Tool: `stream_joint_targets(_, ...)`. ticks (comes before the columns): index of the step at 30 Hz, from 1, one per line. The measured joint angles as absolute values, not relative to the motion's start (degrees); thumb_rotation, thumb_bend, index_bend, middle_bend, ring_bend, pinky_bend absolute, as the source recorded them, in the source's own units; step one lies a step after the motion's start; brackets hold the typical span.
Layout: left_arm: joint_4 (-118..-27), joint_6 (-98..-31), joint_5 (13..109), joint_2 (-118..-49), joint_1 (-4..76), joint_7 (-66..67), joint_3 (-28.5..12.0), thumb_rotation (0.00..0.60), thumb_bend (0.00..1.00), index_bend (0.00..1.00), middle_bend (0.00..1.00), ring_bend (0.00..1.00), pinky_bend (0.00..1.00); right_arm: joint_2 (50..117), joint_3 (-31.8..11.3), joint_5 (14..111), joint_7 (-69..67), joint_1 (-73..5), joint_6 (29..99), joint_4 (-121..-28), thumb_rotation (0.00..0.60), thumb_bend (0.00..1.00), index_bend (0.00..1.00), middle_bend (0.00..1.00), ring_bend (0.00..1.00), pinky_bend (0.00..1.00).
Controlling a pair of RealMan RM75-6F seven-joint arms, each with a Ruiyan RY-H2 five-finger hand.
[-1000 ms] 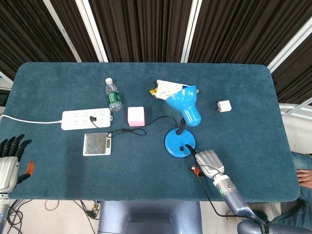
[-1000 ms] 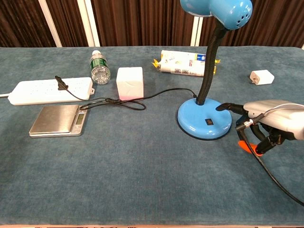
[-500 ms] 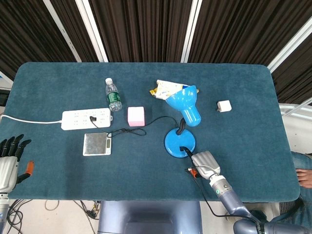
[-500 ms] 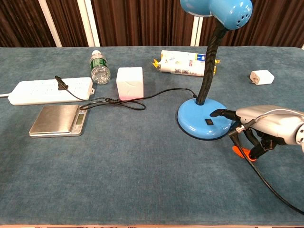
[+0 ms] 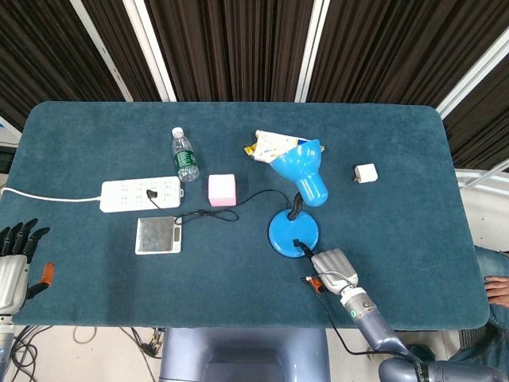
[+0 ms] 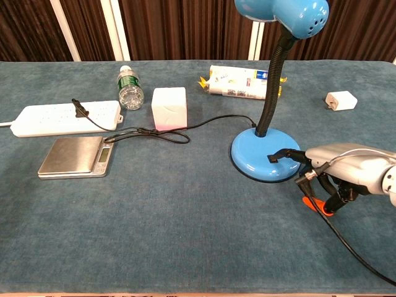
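The right robot hand is reaching over the blue lamp base, 1 fingertip touching the switch (other fingers curled, holding nothing). The left robot hand is hanging spread and unladen, well left of the lamp, over the table's near left corner.

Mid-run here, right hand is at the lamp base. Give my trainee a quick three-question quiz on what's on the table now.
1. True or false: the lamp's black cord is plugged into the white power strip.
2. What does the right hand's outstretched finger reach over? A) lamp base B) scale C) pink cube
3. Where does the left hand sit?

Key: 1 true. 2 A, at the base's black switch. 3 At the table's near left edge, fingers apart, holding nothing.
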State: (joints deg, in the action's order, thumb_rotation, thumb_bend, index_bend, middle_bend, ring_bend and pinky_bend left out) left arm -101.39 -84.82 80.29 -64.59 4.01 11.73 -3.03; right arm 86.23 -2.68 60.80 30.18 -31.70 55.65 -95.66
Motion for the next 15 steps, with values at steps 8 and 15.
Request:
stream_joint_targets(8, -101.34, -84.9, 80.3, -64.61, 4.0, 11.77, -3.05, 0.6, 0.46, 0.17, 0.04, 0.0, 0.0, 86.23, -1.67, 60.22, 30.62, -32.06, 55.43, -95.64, 0.6, 0.5, 0.11, 0.56, 0.69, 0.99)
stream_joint_targets(15, -101.26, -84.92, 80.32, -64.62, 4.0, 11.68, -3.05, 0.6, 0.46, 0.17, 0.04, 0.0, 0.0, 86.34, -1.14, 59.13, 31.61, -32.5, 55.2, -95.56, 0.6, 0.5, 0.11, 0.56, 0.68, 1.0)
